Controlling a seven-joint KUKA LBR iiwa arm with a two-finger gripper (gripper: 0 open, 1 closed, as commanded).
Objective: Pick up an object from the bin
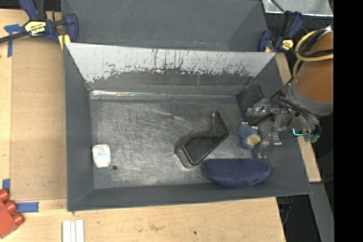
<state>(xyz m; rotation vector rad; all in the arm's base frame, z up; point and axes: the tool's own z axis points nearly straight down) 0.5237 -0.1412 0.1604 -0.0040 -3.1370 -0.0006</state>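
**Gripper low at the right end of the bin, beside a small blue thing**

Camera view: the grey metal bin has sloping walls and a scuffed flat floor. The arm, with its rounded orange cover, comes in over the right wall, and the gripper hangs low at the right end of the floor, close to where the floor meets that wall. Whether the gripper is open or closed cannot be told from here, nor whether it has hold of anything.

Just to the left of the gripper lies a small blue thing with a tan patch on the side that faces the gripper. It is the nearest thing to the gripper, touching it or very nearly so; which of the two cannot be made out.

Left of that, near the middle of the floor, lies a black scoop-shaped thing, its narrow end pointing up towards the back wall and its wide end towards the front. Just below the gripper, along the front edge of the floor, lies a dark blue oval pouch, close to the wide end of the black thing.

Well apart from all of these, near the front left corner of the floor, stands a small white thing.
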